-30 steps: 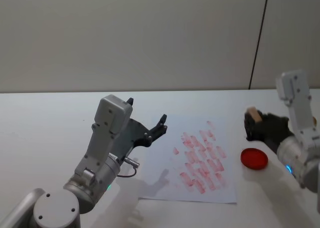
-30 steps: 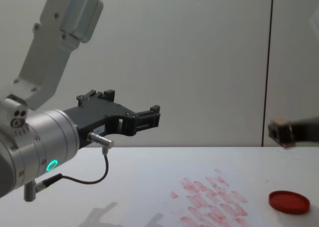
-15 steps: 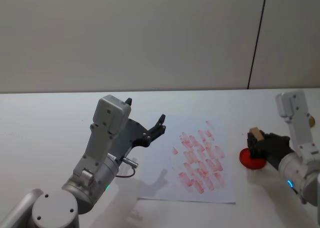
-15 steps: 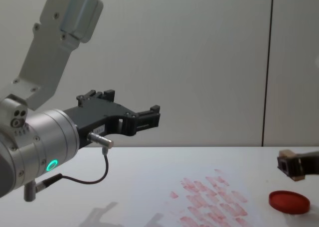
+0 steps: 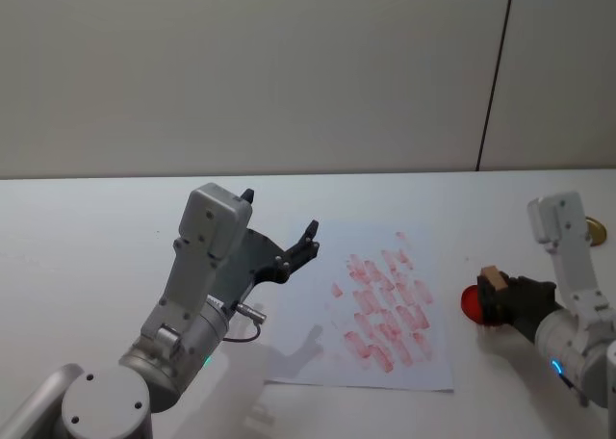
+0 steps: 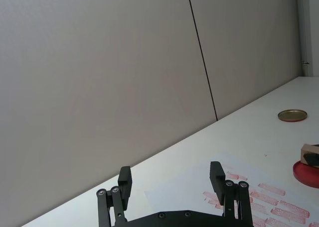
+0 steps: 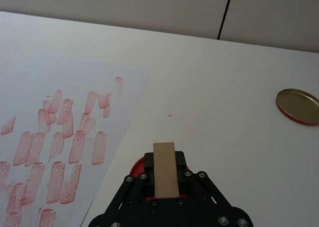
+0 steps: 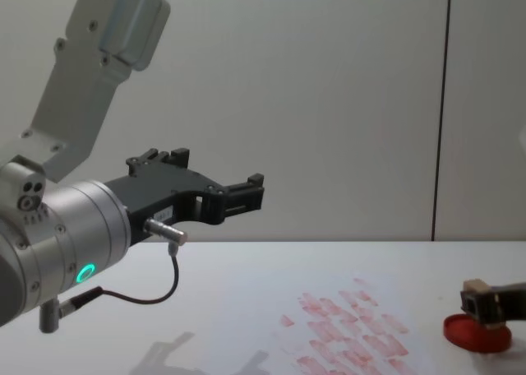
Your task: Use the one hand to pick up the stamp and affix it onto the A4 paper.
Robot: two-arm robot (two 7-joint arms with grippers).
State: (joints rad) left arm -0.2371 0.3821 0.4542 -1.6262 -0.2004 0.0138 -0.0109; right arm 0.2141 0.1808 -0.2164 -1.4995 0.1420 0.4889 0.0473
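Head view: the right gripper point(image 5: 498, 299), jaws clenched on the stamp point(image 5: 493, 278), presses it onto the red ink pad point(image 5: 470, 300) beside the A4 paper point(image 5: 380, 309). Left wrist view: the left gripper point(image 6: 171, 179) hovers, jaws released.

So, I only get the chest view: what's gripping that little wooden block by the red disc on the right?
Observer: The right gripper. The right wrist view shows the stamp clamped between its black fingers, directly over the ink pad.
Operator: Anything else over there?
Observer: A gold-coloured round lid lies on the table beyond the pad, apart from it.
Operator: And the paper?
Observer: The head view shows the A4 paper has a blank margin along its near edge. The idle left gripper hangs open left of the imprints.
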